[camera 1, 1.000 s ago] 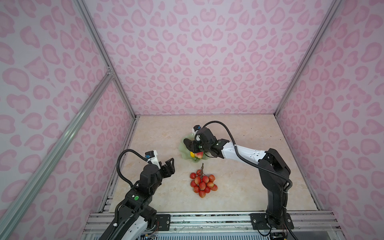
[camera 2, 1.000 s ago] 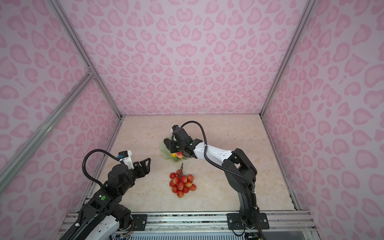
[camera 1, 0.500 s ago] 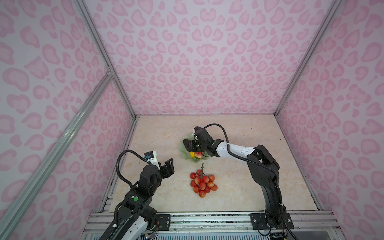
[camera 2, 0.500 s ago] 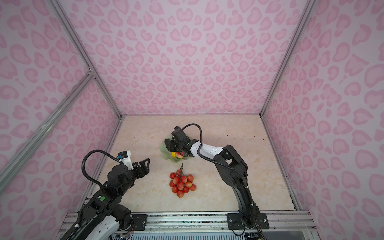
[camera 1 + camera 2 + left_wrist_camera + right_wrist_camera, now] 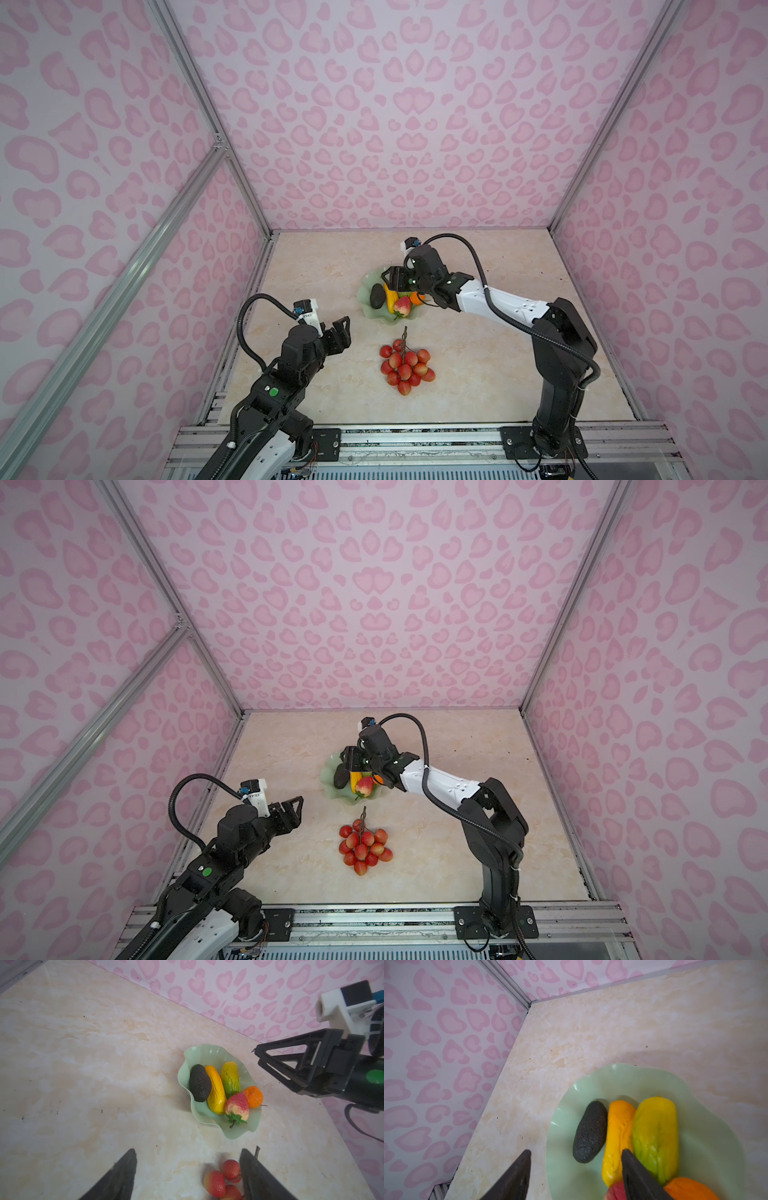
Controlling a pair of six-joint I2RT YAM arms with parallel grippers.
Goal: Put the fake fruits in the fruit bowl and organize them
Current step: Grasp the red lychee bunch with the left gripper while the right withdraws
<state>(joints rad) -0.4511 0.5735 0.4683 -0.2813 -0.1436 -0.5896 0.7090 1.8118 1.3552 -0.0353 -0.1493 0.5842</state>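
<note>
1. Your right gripper (image 5: 575,1152) is hovering over the fruit bowl (image 5: 207,1049), which sits near the middle of the tabletop (image 5: 478,374). Its jaws are apart with nothing between them. If you are withdrawing it low, a finger could catch the avocado (image 5: 200,1083) or the yellow-orange oblong (image 5: 216,1089) and roll it over the wavy rim.
2. The pink-red piece (image 5: 238,1105) is crowding the rim that faces the tabletop's front edge, and the small orange the right rim. The bowl looks shallow, so a light nudge there may tip them out.
3. The bunch of red berries (image 5: 405,368) is lying outside the bowl, between it and the front edge. Your left gripper (image 5: 187,1151) is pointing that way, its jaws apart and empty. Pinching one berry instead of the stem risks a swinging, slipping load.
4. With the yellow-green oblong (image 5: 230,1079) the bowl is already holding five pieces, so dropping the bunch in may push others out.
5. If you are bringing both arms over the bowl at once, they may collide.
</note>
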